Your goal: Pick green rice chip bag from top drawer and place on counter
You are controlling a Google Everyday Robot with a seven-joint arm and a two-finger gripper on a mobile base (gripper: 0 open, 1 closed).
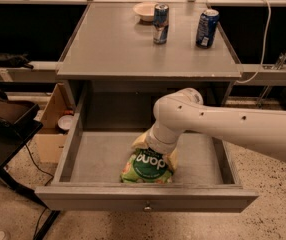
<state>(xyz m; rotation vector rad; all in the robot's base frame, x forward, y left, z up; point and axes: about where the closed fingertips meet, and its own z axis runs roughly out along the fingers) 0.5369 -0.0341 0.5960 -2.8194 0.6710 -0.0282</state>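
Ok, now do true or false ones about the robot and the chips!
1. The bag lies in the drawer. True.
2. The gripper is up over the counter. False: it is down in the drawer, at the top end of the bag.
3. Two cans stand on the counter. True.
4. The drawer is shut. False: it is pulled out.
5. The bowl sits in the drawer. False: it sits at the back of the counter, by the cans.
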